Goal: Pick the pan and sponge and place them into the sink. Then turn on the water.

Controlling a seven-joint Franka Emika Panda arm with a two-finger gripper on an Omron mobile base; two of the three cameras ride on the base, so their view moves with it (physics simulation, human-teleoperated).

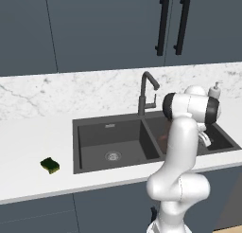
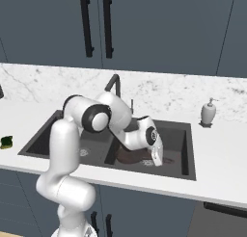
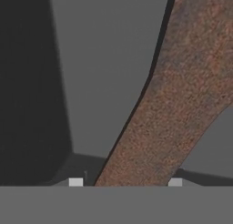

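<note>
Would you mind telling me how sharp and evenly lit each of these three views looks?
Left base view: soft, even light, no glare; the sponge is small but readable. Right base view: the pan sits dim in the shaded sink. Hand view: very close, so the pan's reddish-brown surface looks coarse and smeared, and the basin wall at left is nearly black.
</note>
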